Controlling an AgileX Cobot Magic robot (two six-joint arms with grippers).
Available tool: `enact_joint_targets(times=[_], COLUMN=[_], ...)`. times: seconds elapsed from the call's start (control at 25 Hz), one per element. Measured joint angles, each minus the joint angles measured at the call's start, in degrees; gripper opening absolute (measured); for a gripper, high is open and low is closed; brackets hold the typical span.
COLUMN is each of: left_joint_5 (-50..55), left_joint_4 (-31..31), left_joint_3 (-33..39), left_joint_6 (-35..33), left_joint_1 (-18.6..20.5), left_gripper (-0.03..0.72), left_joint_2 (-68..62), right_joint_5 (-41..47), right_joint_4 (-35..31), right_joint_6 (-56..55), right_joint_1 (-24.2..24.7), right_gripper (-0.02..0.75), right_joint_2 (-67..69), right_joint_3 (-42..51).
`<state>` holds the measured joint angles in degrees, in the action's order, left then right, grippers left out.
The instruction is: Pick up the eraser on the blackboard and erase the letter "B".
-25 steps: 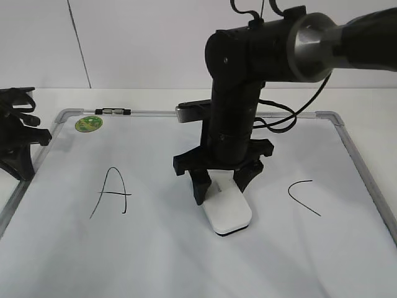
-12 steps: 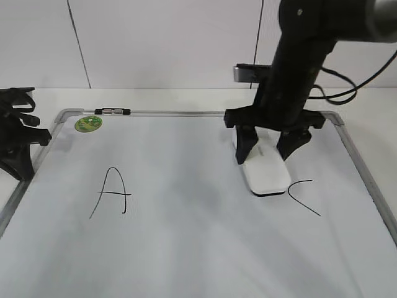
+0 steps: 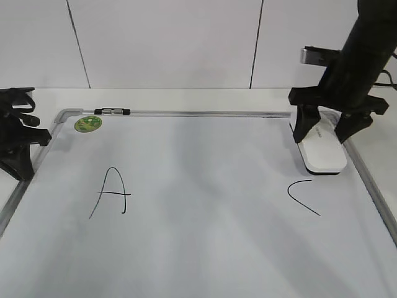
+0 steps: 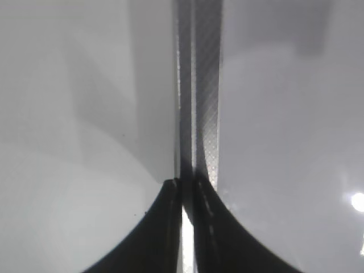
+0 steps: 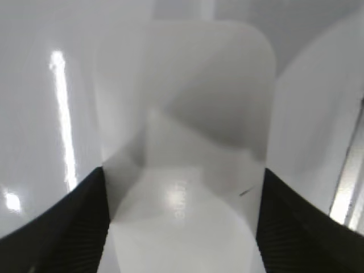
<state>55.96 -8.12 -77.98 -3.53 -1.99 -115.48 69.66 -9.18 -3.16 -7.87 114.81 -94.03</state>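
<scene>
At the blackboard's right edge, the right gripper (image 3: 323, 131) clamps the eraser (image 3: 324, 151).

Its two black fingers (image 5: 74, 224) press the white eraser's (image 5: 185, 148) long sides, and the block rests flat on the blackboard (image 3: 205, 248), just inside the grey frame and just above the black "C" (image 3: 302, 197). The "A" (image 3: 110, 192) stands well to the left, with bare white board between the two letters; no "B" shows there. A round green sticker (image 3: 88, 123) sits near the top left corner. The left gripper (image 4: 185, 227) is at the board's left frame, jaws closed on nothing.
</scene>
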Motion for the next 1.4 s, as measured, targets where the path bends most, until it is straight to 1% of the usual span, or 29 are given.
enact_joint_targets(times=[0.12,0.28,0.44,0.56,0.8,1.04,1.24,1.4], left_joint_5=[0.0,0.0,0.3,0.4,0.6,0.7,0.8,0.8], left_joint_4=[0.0,0.1,0.1,0.1,0.1,0.2,0.2,0.2], left_joint_3=[0.0,0.0,0.0,0.0,0.0,0.0,0.0,0.0], left_joint_6=[0.0,0.0,0.0,0.0,0.0,0.0,0.0,0.0], left_joint_1=[0.0,0.0,0.0,0.0,0.0,0.0,0.0,0.0], left_gripper=[0.031,0.031,0.031,0.031,0.031,0.034,0.034,0.035], left_joint_2=[0.0,0.0,0.0,0.0,0.0,0.0,0.0,0.0], right_joint_5=[0.1,0.1,0.0,-1.8,-7.1,-7.7,-7.7,-7.6], right_joint_4=[1.9,5.5,5.7,5.5,3.0,1.0,-5.3,-4.6], right_joint_6=[1.0,1.5,1.7,2.7,5.5,7.1,11.0,11.4], right_joint_1=[1.7,2.2,2.2,2.4,4.2,8.5,8.8,8.8], right_gripper=[0.538,0.538,0.538,0.538,0.538,0.538,0.538,0.537], right_joint_2=[0.0,-0.8,-4.2,-5.8,-5.9,-5.9,-5.9,-5.9], right_joint_3=[0.0,2.5,7.8,10.9,14.7,14.7,14.7,14.7])
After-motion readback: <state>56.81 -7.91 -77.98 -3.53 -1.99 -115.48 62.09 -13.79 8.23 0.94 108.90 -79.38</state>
